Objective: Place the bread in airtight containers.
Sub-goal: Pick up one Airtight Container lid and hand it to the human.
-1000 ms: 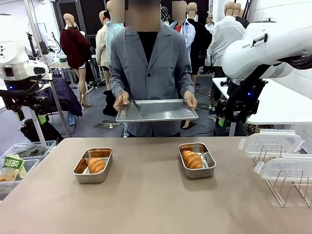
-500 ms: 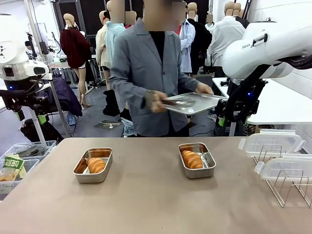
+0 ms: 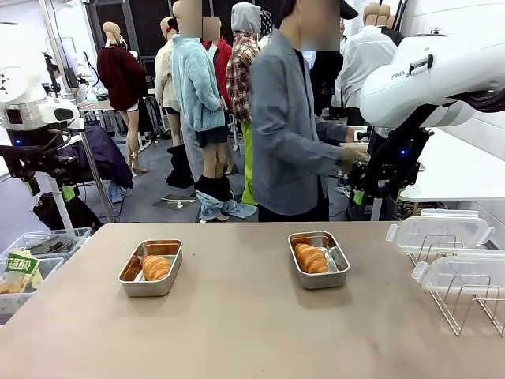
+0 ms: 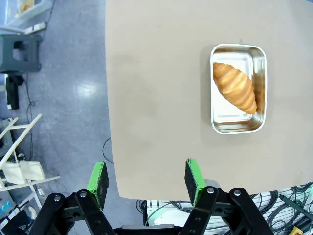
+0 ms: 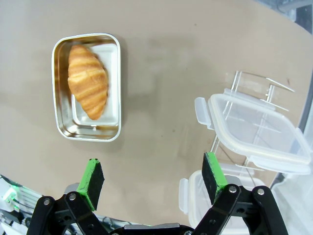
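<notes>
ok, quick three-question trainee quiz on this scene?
1. True or false: both clear plastic snap-on lids sit on the wire rack, off the small rectangular stainless-steel pans.
2. The robot's left hand is: A) open and empty; B) shut on a lid; C) shut, empty.
3. How many golden-brown croissants lie in the pans?
Key: 1 true; 2 A; 3 two, one per pan.

Robot lab; white arm [image 3: 430, 79], tan table [image 3: 237, 332]

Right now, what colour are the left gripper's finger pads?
Green pads; left wrist view shows them best.
</notes>
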Action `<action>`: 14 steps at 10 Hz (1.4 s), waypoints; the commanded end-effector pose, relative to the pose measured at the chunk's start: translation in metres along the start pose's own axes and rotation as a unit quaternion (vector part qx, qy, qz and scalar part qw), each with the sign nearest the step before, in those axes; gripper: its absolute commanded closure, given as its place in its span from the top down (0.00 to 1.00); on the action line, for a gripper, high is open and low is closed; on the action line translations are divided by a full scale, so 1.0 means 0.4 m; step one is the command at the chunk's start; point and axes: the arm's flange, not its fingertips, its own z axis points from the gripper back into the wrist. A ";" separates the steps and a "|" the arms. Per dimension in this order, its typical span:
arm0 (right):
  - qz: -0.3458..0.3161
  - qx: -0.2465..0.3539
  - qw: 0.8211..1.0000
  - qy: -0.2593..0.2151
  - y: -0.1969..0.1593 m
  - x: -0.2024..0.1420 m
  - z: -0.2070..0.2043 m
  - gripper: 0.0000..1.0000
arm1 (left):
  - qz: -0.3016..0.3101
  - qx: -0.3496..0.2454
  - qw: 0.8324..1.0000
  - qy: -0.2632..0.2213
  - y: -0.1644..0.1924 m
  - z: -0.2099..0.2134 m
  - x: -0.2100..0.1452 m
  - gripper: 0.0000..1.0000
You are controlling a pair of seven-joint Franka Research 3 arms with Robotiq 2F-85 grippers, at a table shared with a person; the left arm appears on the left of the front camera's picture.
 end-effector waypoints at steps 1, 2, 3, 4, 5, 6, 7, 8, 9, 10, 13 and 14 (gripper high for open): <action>-0.004 0.009 1.000 0.000 0.003 -0.001 -0.003 1.00 | 0.008 0.006 1.000 -0.006 -0.003 -0.001 0.000 0.81; -0.004 0.009 1.000 0.000 0.003 -0.001 -0.003 1.00 | 0.008 0.006 1.000 -0.006 -0.003 -0.001 0.000 0.81; -0.004 0.009 1.000 0.000 0.003 -0.001 -0.003 1.00 | 0.008 0.006 1.000 -0.006 -0.003 -0.001 0.000 0.81; -0.004 0.009 1.000 0.000 0.003 -0.001 -0.003 1.00 | 0.008 0.006 1.000 -0.006 -0.003 -0.001 0.000 0.81; -0.004 0.009 1.000 0.000 0.003 -0.001 -0.003 1.00 | 0.008 0.006 1.000 -0.006 -0.003 -0.001 0.000 0.81; -0.004 0.009 1.000 0.000 0.003 -0.001 -0.003 1.00 | 0.008 0.006 1.000 -0.006 -0.003 -0.001 0.000 0.81; -0.004 0.009 1.000 0.000 0.003 -0.001 -0.003 1.00 | 0.008 0.006 1.000 -0.006 -0.003 -0.001 0.000 0.81; -0.004 0.009 1.000 0.000 0.003 -0.001 -0.003 1.00 | 0.008 0.006 1.000 -0.006 -0.003 -0.001 0.000 0.81; -0.004 0.009 1.000 0.000 0.003 -0.001 -0.003 1.00 | 0.008 0.006 1.000 -0.006 -0.003 -0.001 0.000 0.81; -0.004 0.009 1.000 0.000 0.003 -0.001 -0.003 1.00 | 0.008 0.006 1.000 -0.006 -0.003 -0.001 0.000 0.81; -0.004 0.009 1.000 0.000 0.003 -0.001 -0.003 1.00 | 0.008 0.006 1.000 -0.006 -0.003 -0.001 0.000 0.81; -0.004 0.009 1.000 0.000 0.003 -0.001 -0.003 1.00 | 0.008 0.006 1.000 -0.006 -0.003 -0.001 0.000 0.81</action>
